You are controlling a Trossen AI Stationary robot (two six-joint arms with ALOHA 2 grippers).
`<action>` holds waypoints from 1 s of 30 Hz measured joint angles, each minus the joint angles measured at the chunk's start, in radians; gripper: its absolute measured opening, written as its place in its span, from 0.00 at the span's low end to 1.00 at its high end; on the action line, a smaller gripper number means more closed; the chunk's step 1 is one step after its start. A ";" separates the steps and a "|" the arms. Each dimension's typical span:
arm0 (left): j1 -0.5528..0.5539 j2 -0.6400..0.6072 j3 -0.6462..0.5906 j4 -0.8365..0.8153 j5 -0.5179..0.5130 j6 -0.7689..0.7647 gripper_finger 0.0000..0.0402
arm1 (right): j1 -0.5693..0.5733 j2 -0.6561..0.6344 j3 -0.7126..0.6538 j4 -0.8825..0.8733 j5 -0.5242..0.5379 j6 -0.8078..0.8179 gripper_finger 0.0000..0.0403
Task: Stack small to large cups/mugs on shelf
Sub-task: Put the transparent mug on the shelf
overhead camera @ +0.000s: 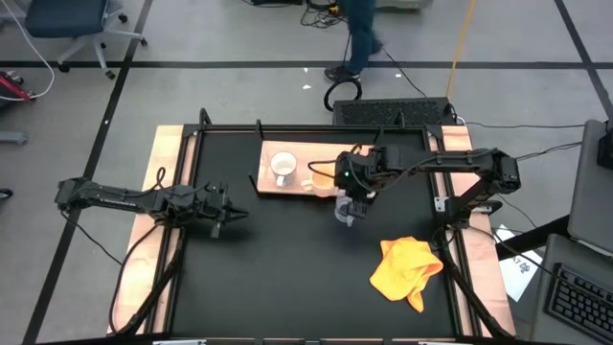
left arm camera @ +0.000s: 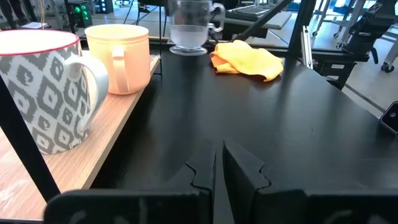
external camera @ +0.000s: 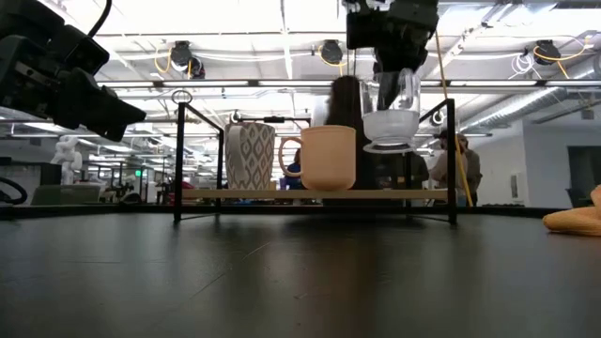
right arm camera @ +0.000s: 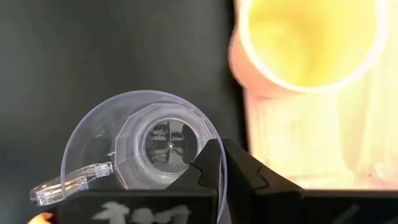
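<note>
Fingers of the right pincer (right arm camera: 217, 165) are clamped on the clear glass cup's (right arm camera: 143, 146) rim, lifted beside the shelf (external camera: 310, 193); the left pincer (left arm camera: 217, 168) is nearly closed, empty.

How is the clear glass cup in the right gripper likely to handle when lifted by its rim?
The clear glass cup looks thin-walled, so probably light. Its smooth surface may slip in the right gripper, which pinches only the rim. Hanging above the tabletop, it would likely crack if dropped.
</note>
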 joint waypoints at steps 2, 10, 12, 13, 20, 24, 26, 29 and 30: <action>0.000 0.000 0.000 -0.002 0.000 0.000 0.08 | -0.024 0.000 0.000 0.000 0.000 -0.018 0.00; 0.000 0.000 0.000 -0.004 0.000 0.000 0.08 | -0.131 0.000 -0.001 0.000 0.000 -0.088 0.00; 0.000 0.000 0.000 -0.005 0.000 0.000 0.08 | -0.157 0.000 -0.001 0.000 -0.002 -0.100 0.00; 0.000 0.000 0.000 -0.006 0.000 -0.001 0.08 | -0.170 0.000 -0.001 0.000 -0.002 -0.106 0.00; 0.000 0.000 0.000 -0.024 0.000 -0.002 0.08 | -0.247 0.000 -0.001 -0.008 -0.005 -0.139 0.00; 0.000 0.000 0.000 -0.024 0.000 -0.002 0.08 | -0.270 0.000 -0.001 -0.008 -0.054 -0.149 0.00; 0.000 0.000 0.000 -0.024 0.000 -0.002 0.08 | -0.275 0.000 -0.001 -0.007 -0.056 -0.157 0.00; 0.000 0.000 0.000 -0.024 0.000 -0.002 0.08 | -0.276 0.000 -0.001 -0.006 -0.056 -0.162 0.00; 0.000 0.000 0.000 -0.024 0.000 -0.002 0.08 | -0.276 0.000 -0.001 -0.005 -0.056 -0.162 0.00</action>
